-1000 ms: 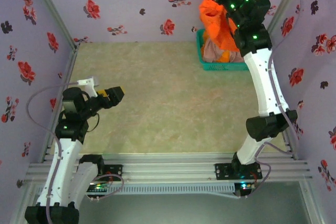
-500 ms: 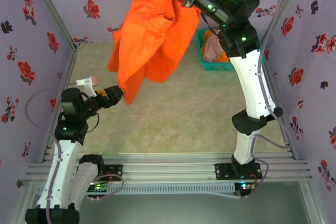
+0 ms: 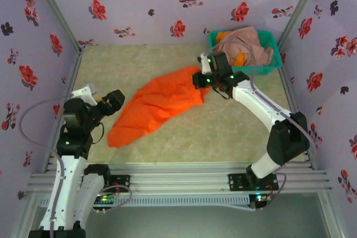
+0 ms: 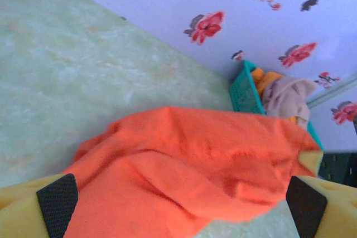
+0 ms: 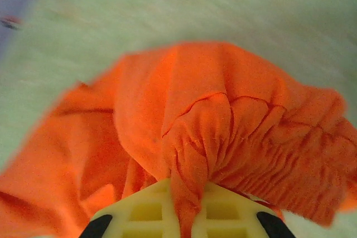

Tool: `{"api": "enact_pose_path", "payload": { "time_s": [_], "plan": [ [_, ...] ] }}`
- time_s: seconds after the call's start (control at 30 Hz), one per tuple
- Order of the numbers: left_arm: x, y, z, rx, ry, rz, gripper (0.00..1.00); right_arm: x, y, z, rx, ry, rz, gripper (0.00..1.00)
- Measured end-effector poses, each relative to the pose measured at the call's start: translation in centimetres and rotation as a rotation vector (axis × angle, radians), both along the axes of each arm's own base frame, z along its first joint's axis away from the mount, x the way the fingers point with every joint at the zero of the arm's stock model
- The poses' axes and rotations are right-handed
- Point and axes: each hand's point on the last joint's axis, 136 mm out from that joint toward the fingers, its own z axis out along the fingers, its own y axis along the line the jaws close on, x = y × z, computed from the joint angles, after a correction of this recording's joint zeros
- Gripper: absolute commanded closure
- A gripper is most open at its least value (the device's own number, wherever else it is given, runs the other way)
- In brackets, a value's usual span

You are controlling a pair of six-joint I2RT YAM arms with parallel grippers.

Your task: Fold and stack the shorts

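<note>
Orange shorts [image 3: 159, 104] lie crumpled on the table [image 3: 234, 132], waistband pinched in our right gripper [image 3: 201, 79]; our left gripper [image 3: 113, 100] gapes empty nearby. We should release gently, then spread them flat before folding.

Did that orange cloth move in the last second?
Yes. The orange shorts moved from above the teal basket leftward and down onto the table.
</note>
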Motion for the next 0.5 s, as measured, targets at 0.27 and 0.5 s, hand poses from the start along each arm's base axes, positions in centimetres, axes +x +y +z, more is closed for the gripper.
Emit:
{"api": "enact_pose_path", "payload": {
  "time_s": [0.27, 0.5],
  "plan": [
    [0.1, 2.4, -4.6, -0.035, 0.205, 0.176, 0.01, -0.1, -7.4, -0.2, -0.141, -0.041, -0.222, 0.22],
    [-1.4, 3.7, -9.7, -0.025, 0.401, 0.297, 0.01, -3.4, -7.2, 2.8, -0.06, -0.124, -0.217, 0.19]
  ]
}}
